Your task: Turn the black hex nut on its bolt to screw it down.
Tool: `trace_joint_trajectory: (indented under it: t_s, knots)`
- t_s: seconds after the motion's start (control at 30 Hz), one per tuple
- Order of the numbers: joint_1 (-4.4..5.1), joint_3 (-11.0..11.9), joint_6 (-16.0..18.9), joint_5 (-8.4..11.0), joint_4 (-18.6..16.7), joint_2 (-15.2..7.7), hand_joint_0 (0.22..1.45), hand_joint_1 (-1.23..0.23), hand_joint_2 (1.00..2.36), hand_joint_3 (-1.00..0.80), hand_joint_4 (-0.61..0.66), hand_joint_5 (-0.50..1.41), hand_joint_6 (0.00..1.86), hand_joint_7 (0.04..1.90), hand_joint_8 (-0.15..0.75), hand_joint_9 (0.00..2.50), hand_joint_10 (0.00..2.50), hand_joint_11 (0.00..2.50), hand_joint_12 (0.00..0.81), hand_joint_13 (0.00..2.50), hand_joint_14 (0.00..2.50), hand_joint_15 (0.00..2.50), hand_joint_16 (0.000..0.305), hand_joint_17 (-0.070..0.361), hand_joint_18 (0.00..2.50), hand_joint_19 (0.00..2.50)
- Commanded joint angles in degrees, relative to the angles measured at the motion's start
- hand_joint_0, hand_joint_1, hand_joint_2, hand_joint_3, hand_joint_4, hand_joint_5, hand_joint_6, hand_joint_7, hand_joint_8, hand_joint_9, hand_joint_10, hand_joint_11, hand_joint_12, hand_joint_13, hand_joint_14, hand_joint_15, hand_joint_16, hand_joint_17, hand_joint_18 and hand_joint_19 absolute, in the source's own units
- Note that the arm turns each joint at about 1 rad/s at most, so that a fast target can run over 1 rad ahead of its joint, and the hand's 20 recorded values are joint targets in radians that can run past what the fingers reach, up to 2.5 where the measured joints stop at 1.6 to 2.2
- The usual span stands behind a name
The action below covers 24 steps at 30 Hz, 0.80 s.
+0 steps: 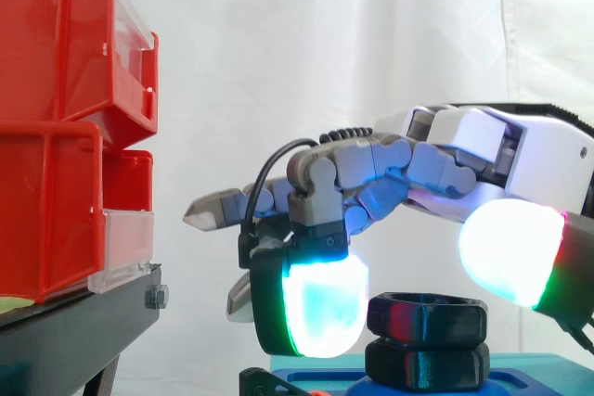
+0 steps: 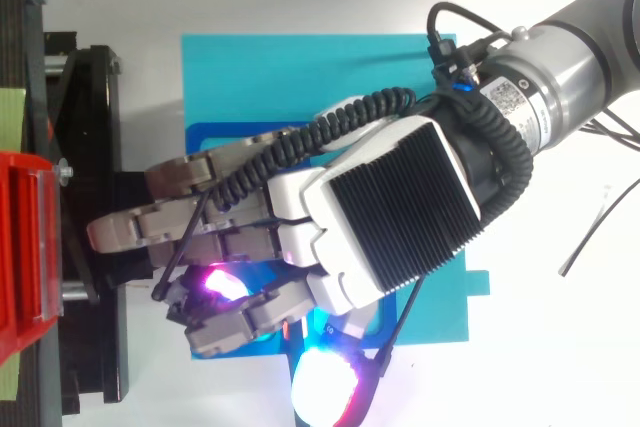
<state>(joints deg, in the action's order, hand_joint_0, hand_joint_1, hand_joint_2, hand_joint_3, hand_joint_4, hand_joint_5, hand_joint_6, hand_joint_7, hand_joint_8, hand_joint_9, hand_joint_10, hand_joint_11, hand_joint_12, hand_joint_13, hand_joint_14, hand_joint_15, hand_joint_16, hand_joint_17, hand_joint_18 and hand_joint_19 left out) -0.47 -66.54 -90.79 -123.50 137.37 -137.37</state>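
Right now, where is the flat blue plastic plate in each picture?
Side view: the flat blue plastic plate lies along the bottom edge, right of centre, below the black hex nut.
Top view: the plate sits in the middle, partly covered by the robot's hand.
Shared landmark: the red plastic bins stand at the left edge in both.

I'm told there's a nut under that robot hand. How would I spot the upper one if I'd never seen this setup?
Look right of the red bins to the blue base beneath the hand. Two black six-sided nuts are stacked on it. Yours is the upper nut, which sits above the lower nut, the one nearest the blue.
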Motion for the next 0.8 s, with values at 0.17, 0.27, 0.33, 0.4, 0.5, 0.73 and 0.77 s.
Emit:
trace_joint_trajectory:
  t_s: [0.17, 0.27, 0.33, 0.4, 0.5, 0.73, 0.77]
  knots:
    - [-0.5, -0.44, 0.09, -0.25, -0.08, -0.01, 0.47, -0.05, 1.0, -0.5, 0.1, -0.01, 0.5, 1.52, 0.212, 0.89, 0.0, 0.02, 0.341, 0.5, 0.0, 0.0, 0.051, 0.116, 0.57, 0.56]
    - [-0.59, -0.44, 0.09, -0.34, -0.26, -0.01, 0.47, -0.05, 1.0, -0.5, 0.1, -0.01, 0.5, 1.57, 0.214, 0.89, 0.0, 0.03, 0.34, 0.51, 0.0, 0.0, 0.051, 0.115, 0.57, 0.57]
    - [-0.67, -0.35, 0.09, -0.34, -0.35, -0.01, 0.47, -0.05, 1.0, -0.5, 0.1, 0.0, 0.5, 1.6, 0.214, 0.89, 0.0, 0.03, 0.34, 0.51, 0.0, 0.0, 0.051, 0.115, 0.57, 0.57]
    - [-0.85, -0.44, 0.09, -0.34, -0.35, -0.01, 0.47, -0.05, 1.0, -0.5, 0.1, 0.0, 0.5, 1.63, 0.21, 0.9, 0.0, 0.02, 0.34, 0.51, 0.0, 0.0, 0.051, 0.115, 0.57, 0.56]
    - [-1.11, -0.44, 0.09, -0.43, -0.35, -0.01, 0.47, -0.05, 1.0, -0.5, 0.11, 0.0, 0.5, 1.66, 0.211, 0.9, 0.0, 0.02, 0.339, 0.51, 0.0, 0.0, 0.051, 0.115, 0.57, 0.56]
    - [-2.08, -0.35, 0.0, -1.3, -0.44, -0.01, 0.47, -0.05, 1.0, -0.5, 0.11, 0.0, 0.51, 1.65, 0.208, 0.9, 0.0, 0.02, 0.339, 0.51, 0.0, 0.0, 0.051, 0.114, 0.57, 0.57]
    - [-2.26, -0.35, 0.09, -1.39, -0.44, -0.01, 0.47, -0.05, 1.0, -0.5, 0.11, 0.0, 0.51, 1.64, 0.208, 0.9, 0.0, 0.02, 0.339, 0.51, 0.0, 0.0, 0.051, 0.115, 0.57, 0.56]
